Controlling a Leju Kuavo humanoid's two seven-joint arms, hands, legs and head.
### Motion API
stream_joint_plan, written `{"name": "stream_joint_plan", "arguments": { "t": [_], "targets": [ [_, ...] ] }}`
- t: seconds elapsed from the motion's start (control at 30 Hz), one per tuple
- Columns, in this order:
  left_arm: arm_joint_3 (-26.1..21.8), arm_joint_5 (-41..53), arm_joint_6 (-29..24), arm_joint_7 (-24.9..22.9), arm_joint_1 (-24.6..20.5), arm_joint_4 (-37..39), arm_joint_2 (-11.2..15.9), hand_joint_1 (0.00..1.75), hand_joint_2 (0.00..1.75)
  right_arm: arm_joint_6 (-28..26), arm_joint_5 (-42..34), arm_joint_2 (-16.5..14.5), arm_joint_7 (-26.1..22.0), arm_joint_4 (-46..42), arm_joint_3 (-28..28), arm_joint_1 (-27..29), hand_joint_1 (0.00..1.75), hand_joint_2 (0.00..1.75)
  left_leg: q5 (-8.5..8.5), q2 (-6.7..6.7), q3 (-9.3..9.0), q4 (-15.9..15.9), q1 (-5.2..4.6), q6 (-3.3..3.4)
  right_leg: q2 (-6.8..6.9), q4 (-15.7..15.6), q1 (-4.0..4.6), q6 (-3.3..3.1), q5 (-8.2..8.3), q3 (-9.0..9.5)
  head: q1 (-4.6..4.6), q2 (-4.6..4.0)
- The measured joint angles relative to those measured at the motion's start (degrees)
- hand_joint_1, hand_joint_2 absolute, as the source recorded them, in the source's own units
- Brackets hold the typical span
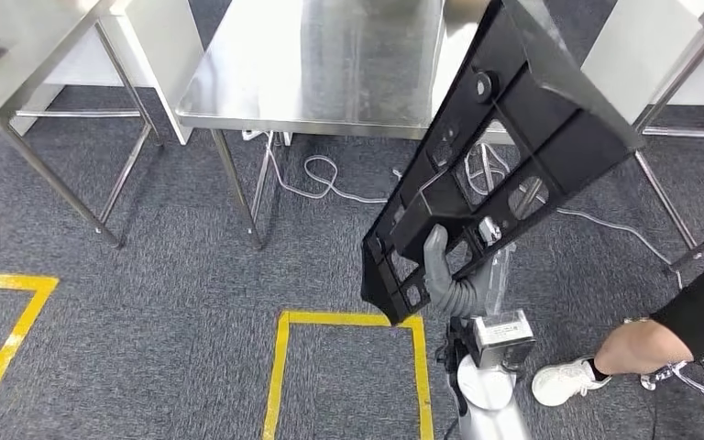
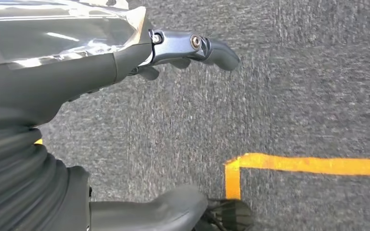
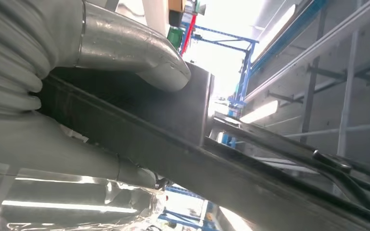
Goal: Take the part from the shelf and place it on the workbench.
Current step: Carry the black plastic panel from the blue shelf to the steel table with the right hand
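One step of two looks done: the part (image 1: 504, 156) is off the shelf and in my right hand (image 1: 445, 270), whose fingers clamp its lower end. It is not yet on the table (image 1: 321, 64); its upper end hangs over the table's near right corner, tilted, the rest out over the carpet. The part is a long black plastic frame, ribbed, with cut-outs. My left hand (image 2: 125, 62) holds nothing, fingers apart, above the carpet.
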State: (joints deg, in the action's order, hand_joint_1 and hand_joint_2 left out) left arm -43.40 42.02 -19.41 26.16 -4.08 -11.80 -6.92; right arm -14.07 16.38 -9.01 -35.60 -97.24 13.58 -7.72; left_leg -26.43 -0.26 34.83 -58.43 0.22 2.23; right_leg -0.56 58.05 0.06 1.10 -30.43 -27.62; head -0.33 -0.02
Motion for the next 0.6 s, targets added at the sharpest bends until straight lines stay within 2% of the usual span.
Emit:
{"name": "stream_joint_plan", "arguments": {
  "t": [0.03, 0.07, 0.1, 0.17, 0.2, 0.23, 0.27, 0.3, 0.33, 0.37, 0.4, 0.47, 0.53, 0.57, 0.6],
  "targets": [
    [-0.01, -0.01, -0.02, -0.02, 0.02, 0.0, -0.02, 0.0, 1.75, 0.01, 0.01, 0.03, 0.0, 0.02, 0.05, -0.06, 1.75, 1.75, 0.27, -0.01, -0.75, 0.14, 0.1, 0.39, 0.03, 1.37, 0.02, 0.23, -0.41, -0.07, 0.07, 0.0],
    [-0.01, -0.01, -0.01, -0.04, -0.02, 0.0, -0.04, 0.0, 1.75, 0.01, 0.02, 0.04, 0.0, 0.03, 0.08, -0.13, 1.75, 1.75, 0.23, 0.01, -1.46, 0.15, 0.17, 0.67, 0.08, 3.45, -0.02, 0.35, -1.26, -1.05, 0.15, 0.0],
    [-0.01, -0.01, -0.01, -0.07, -0.08, 0.0, -0.04, 0.0, 1.75, 0.02, 0.02, 0.07, 0.01, 0.04, 0.08, -0.18, 1.75, 1.75, -0.02, 0.02, -1.76, 0.16, 0.16, 0.86, 0.12, 6.51, -0.1, 0.29, -2.38, -2.92, 0.22, 0.0],
    [-0.01, 0.0, 0.0, -0.18, -0.14, 0.0, -0.03, 0.0, 1.75, 0.01, 0.02, 0.14, 0.03, 0.09, 0.08, -0.18, 1.75, 1.75, -0.67, -0.14, -2.1, 0.14, 0.03, 1.09, 0.15, 13.02, -0.1, 0.18, -4.73, -7.79, 0.29, 0.0],
    [-0.01, 0.02, 0.01, -0.26, -0.11, 0.0, -0.04, 0.0, 1.75, 0.01, 0.03, 0.19, 0.06, 0.14, 0.08, -0.14, 1.75, 1.75, -1.07, -0.21, -2.38, 0.12, -0.04, 1.12, 0.15, 14.48, -0.09, 0.22, -5.28, -9.57, 0.28, 0.0],
    [-0.01, 0.04, 0.01, -0.34, -0.05, 0.0, -0.05, 0.0, 1.75, 0.01, 0.03, 0.23, 0.09, 0.17, 0.08, -0.12, 1.75, 1.75, -1.53, -0.29, -2.84, 0.11, -0.09, 1.11, 0.15, 13.97, -0.09, 0.47, -4.82, -10.37, 0.3, 0.0],
    [-0.01, 0.08, 0.02, -0.41, -0.01, 0.0, -0.06, 0.0, 1.75, 0.01, 0.04, 0.26, 0.14, 0.2, 0.08, -0.13, 1.75, 1.75, -2.05, -0.38, -3.48, 0.11, -0.12, 1.03, 0.15, 11.34, -0.09, 0.92, -3.2, -10.11, 0.29, 0.0],
    [-0.01, 0.11, 0.03, -0.45, 0.01, 0.0, -0.07, 0.0, 1.75, 0.02, 0.04, 0.28, 0.17, 0.21, 0.08, -0.13, 1.75, 1.75, -2.64, -0.47, -4.26, 0.11, -0.13, 0.91, 0.19, 7.54, -0.07, 1.32, -0.54, -9.15, 0.31, 0.0],
    [-0.01, 0.14, 0.04, -0.48, 0.03, 0.01, -0.08, 0.0, 1.75, 0.02, 0.04, 0.31, 0.23, 0.26, 0.08, -0.12, 1.75, 1.75, -3.19, -0.55, -5.1, 0.16, -0.14, 0.71, 0.3, 4.36, 0.0, 1.42, 1.76, -8.28, 0.26, 0.0],
    [-0.01, 0.16, 0.05, -0.5, 0.0, 0.01, -0.08, 0.0, 1.75, 0.02, 0.04, 0.36, 0.3, 0.32, 0.09, -0.16, 1.75, 1.75, -3.68, -0.62, -5.68, 0.26, -0.15, 0.42, 0.46, 1.92, 0.14, 1.1, 3.29, -7.45, 0.25, 0.0],
    [-0.01, 0.16, 0.07, -0.52, -0.05, 0.01, -0.08, 0.0, 1.75, 0.02, 0.04, 0.4, 0.39, 0.37, 0.09, -0.18, 1.75, 1.75, -4.1, -0.64, -6.04, 0.42, -0.15, 0.06, 0.61, 0.86, 0.3, 0.5, 4.2, -6.96, 0.26, 0.0],
    [-0.01, 0.16, 0.08, -0.57, -0.1, 0.0, -0.09, 0.0, 1.75, 0.02, 0.04, 0.45, 0.51, 0.41, 0.1, -0.27, 1.75, 1.75, -4.34, -0.55, -6.37, 0.24, -0.17, -0.62, 0.65, 0.4, 0.27, -0.78, 4.03, -6.34, 0.33, 0.0],
    [-0.02, 0.16, 0.09, -0.57, -0.14, -0.03, -0.1, 0.0, 1.75, 0.02, 0.05, 0.42, 0.54, 0.38, 0.13, -0.3, 1.75, 1.75, -4.37, -0.32, -5.8, -1.75, -0.13, -1.13, 0.52, -0.13, -0.24, -1.47, 3.95, -5.27, 0.28, 0.0],
    [-0.01, 0.19, 0.09, -0.57, -0.22, -0.04, -0.11, 0.0, 1.75, 0.02, 0.05, 0.37, 0.53, 0.36, 0.15, -0.37, 1.75, 1.75, -4.67, -0.23, -4.59, -3.93, -0.05, -1.42, 0.5, -0.36, -0.47, -1.82, 3.71, -4.63, 0.26, 0.0],
    [-0.01, 0.22, 0.09, -0.56, -0.28, -0.04, -0.13, 0.0, 1.75, 0.02, 0.06, 0.32, 0.53, 0.35, 0.16, -0.43, 1.75, 1.75, -5.51, -0.15, -2.54, -7.13, 0.1, -1.76, 0.52, -0.53, -0.5, -2.16, 3.39, -4.13, 0.18, 0.0]
  ]
}}
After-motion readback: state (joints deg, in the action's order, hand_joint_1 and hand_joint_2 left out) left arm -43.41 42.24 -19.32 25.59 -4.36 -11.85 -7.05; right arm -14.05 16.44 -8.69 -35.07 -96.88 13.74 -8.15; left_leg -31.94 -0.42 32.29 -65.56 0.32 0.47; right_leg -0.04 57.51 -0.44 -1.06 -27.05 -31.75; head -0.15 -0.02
